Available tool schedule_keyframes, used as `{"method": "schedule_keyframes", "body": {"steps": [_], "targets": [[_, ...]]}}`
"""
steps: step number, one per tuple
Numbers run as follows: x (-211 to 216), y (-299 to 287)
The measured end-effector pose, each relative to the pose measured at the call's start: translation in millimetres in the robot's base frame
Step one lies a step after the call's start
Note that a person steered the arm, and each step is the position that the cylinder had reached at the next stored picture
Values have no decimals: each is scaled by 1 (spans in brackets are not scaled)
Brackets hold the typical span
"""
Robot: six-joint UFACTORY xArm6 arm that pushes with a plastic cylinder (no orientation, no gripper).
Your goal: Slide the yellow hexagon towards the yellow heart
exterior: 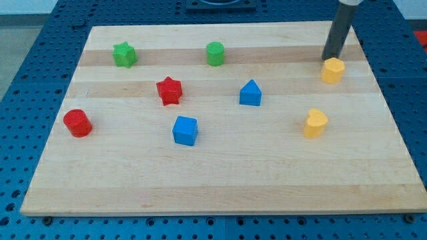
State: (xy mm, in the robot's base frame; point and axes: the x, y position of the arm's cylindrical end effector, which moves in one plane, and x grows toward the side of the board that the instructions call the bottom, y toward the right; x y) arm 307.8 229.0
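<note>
The yellow hexagon point(333, 70) sits near the view's upper right on the wooden board point(227, 187). The yellow heart point(315, 123) lies below it and slightly to the left, about a block's length or two away. My tip point(329, 58) is at the end of the dark rod, right at the hexagon's top edge, touching or almost touching it from the view's top side.
Other blocks on the board: a green star point(124, 55), a green cylinder point(215, 53), a red star point(169, 91), a red cylinder point(77, 123), a blue house-shaped block point(250, 93) and a blue cube point(185, 130). The board's right edge is close to the hexagon.
</note>
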Motion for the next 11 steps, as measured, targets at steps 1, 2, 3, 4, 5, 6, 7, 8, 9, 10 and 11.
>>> {"method": "schedule_keyframes", "body": {"steps": [1,2,3,4,5,6,7,8,9,10,11], "targets": [[6,9],[27,8],[27,-4],[27,-22],[34,-46],[43,-64],[55,-76],[74,-73],[69,-44],[59,-27],[70,-27]]}}
